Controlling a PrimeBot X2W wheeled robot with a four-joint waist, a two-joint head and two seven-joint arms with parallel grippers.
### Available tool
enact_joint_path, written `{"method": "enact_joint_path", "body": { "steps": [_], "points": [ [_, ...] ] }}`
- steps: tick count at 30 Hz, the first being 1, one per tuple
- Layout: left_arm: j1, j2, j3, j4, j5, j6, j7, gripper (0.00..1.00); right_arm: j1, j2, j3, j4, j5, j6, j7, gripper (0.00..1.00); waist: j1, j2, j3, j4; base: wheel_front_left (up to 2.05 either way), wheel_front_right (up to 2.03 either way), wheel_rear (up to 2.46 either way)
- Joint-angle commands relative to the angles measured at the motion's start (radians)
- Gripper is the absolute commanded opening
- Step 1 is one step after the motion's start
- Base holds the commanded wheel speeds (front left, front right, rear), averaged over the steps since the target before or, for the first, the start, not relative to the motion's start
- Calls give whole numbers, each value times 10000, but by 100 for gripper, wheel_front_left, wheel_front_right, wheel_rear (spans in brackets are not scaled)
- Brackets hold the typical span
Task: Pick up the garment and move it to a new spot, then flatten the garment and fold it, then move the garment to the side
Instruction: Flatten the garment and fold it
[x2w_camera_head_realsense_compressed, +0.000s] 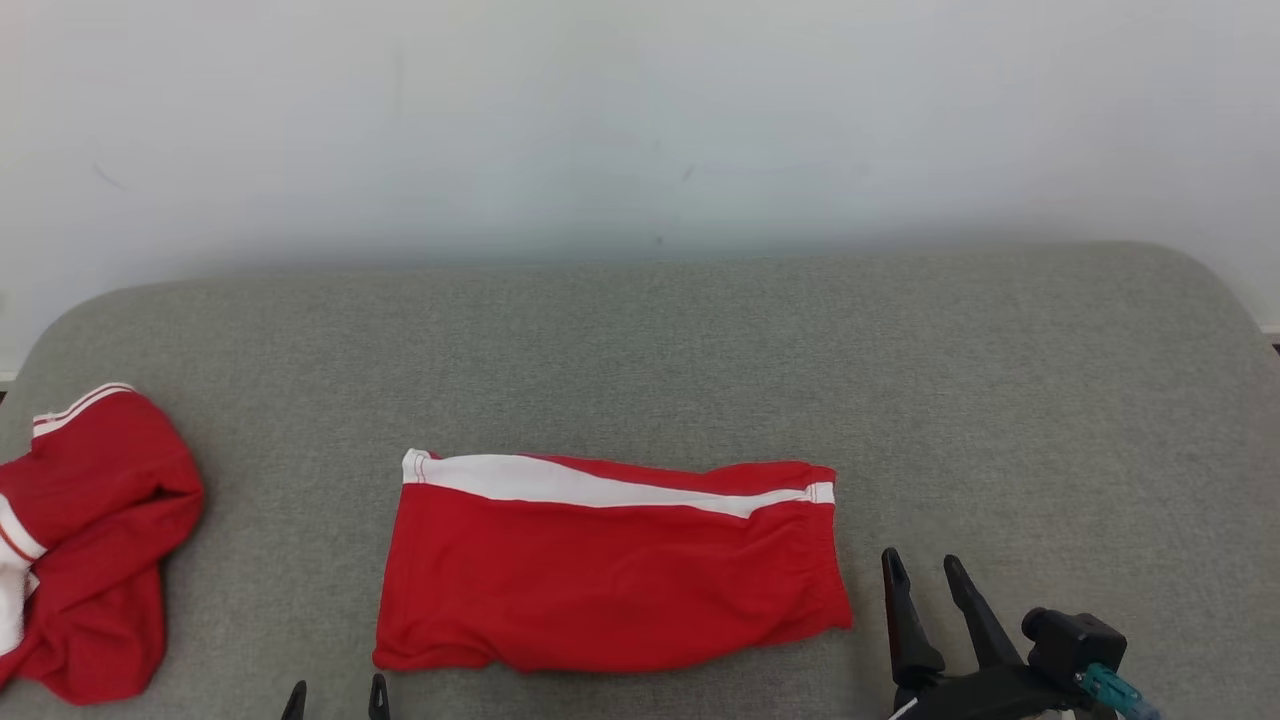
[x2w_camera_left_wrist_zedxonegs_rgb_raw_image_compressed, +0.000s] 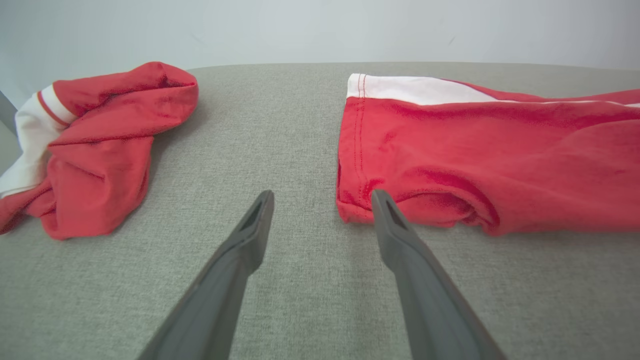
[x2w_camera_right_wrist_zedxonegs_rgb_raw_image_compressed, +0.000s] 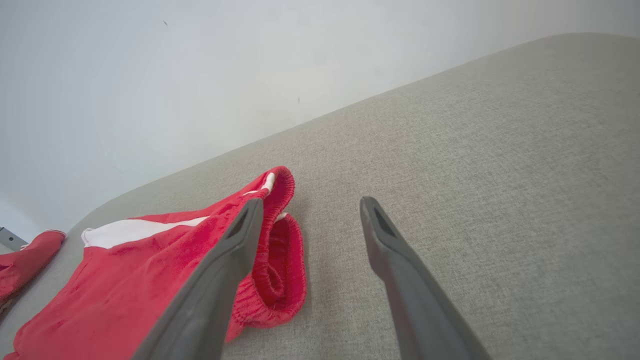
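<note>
Neatly folded, the garment (x2w_camera_head_realsense_compressed: 610, 575) lies between left gripper (x2w_camera_head_realsense_compressed: 337, 690) and right gripper (x2w_camera_head_realsense_compressed: 920, 560).

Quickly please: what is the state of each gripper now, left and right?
Left gripper: open, holding nothing, at the corner of the red shorts.
Right gripper: open, holding nothing.

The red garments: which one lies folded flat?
The middle garment, lying as a smooth rectangle with straight edges; the left garment is a crumpled heap.
</note>
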Motion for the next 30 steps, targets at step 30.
{"method": "enact_joint_path", "body": {
  "steps": [30],
  "points": [
    [-261,-42,-642,318,-162,-34,-32,100,-1670,27,-210,3565,-121,-24,15,100,0,0,792,1368,0,0,0]
  ]
}}
